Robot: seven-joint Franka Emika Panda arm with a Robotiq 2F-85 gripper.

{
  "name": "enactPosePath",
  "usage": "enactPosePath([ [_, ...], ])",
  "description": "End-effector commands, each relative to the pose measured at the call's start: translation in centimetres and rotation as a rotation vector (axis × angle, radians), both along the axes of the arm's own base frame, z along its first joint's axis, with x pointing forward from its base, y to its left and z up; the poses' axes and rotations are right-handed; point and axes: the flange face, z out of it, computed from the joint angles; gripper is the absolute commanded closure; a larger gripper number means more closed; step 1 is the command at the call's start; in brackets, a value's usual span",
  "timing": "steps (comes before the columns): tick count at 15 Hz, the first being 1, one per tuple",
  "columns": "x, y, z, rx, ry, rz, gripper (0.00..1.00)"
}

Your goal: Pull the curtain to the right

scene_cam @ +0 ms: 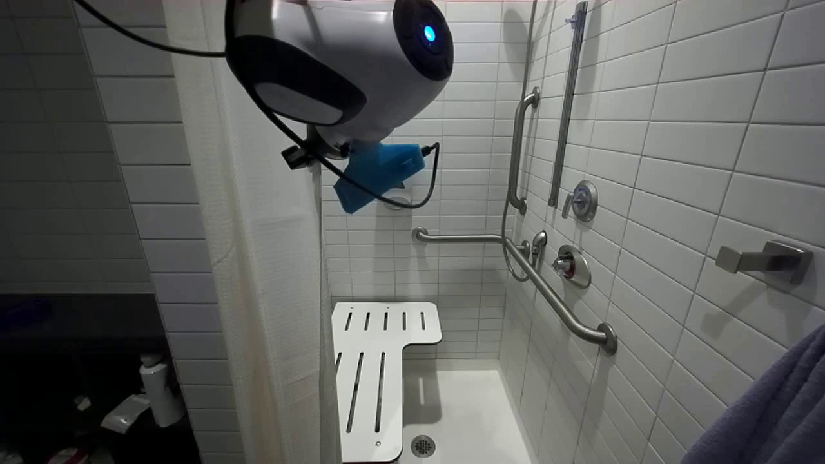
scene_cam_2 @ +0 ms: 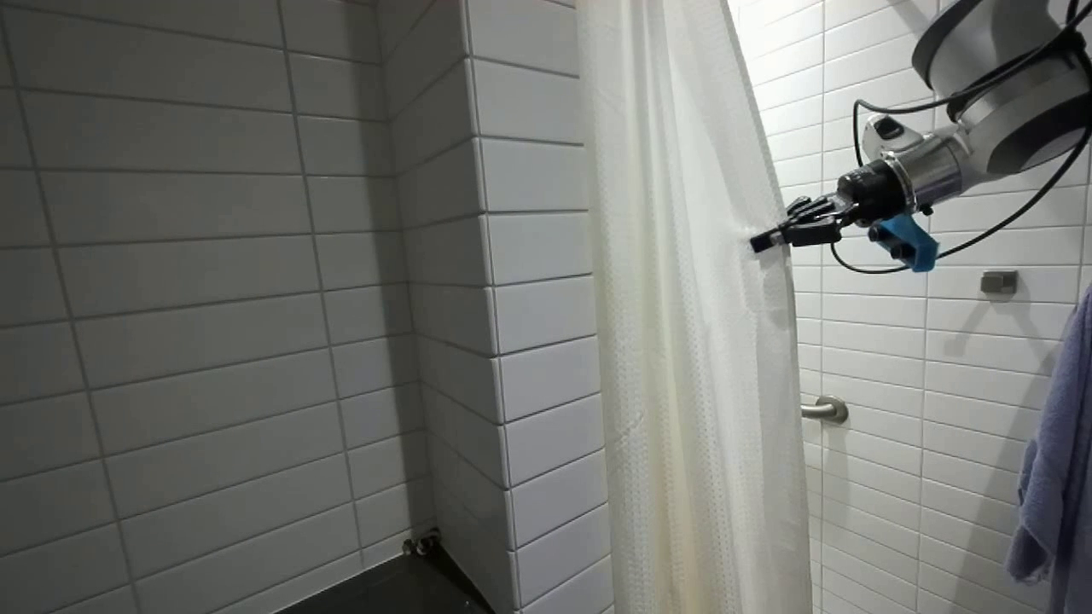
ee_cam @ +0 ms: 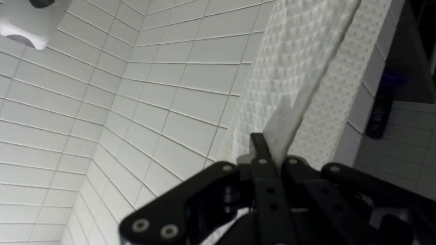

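The curtain (scene_cam: 264, 290) is tall off-white fabric with vertical folds. It hangs bunched beside the tiled wall corner and also shows in an exterior view (scene_cam_2: 682, 358). Its free edge slants outward from the top toward my gripper (scene_cam_2: 765, 240). The gripper is shut on this edge at about mid-height in that view. In the wrist view, the curtain (ee_cam: 289, 61) runs down into the narrow gap between the two black fingers of the gripper (ee_cam: 276, 153). In an exterior view, only part of the gripper (scene_cam: 298, 156) shows under the arm.
A white slatted shower seat (scene_cam: 393, 399) stands behind the curtain. Steel grab bars (scene_cam: 558, 306) line the tiled walls. A square steel hook (scene_cam: 767, 258) and a purple towel (scene_cam: 773, 412) are at the right. A bottle (scene_cam: 161, 393) stands at the dark lower left.
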Motion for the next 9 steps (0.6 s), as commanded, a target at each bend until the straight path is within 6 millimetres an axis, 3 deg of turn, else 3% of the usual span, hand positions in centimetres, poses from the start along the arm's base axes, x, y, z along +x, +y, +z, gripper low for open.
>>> enactPosePath([
  [1, -1.5, -1.2, -1.7, 0.035, -0.045, -0.083, 1.00],
  [2, -1.8, -1.3, -1.8, 0.044, -0.056, -0.097, 1.00],
  [3, -1.9, -1.5, -2.0, 0.055, -0.060, -0.106, 0.74],
  [5, -2.2, -1.6, -2.3, 0.059, -0.061, -0.112, 0.69],
  [7, -2.4, -1.8, -2.8, 0.054, -0.053, -0.118, 0.58],
  [8, -2.6, -1.8, -2.3, 0.061, -0.044, -0.117, 0.75],
  [9, -2.6, -1.8, -2.6, 0.059, -0.039, -0.120, 0.69],
])
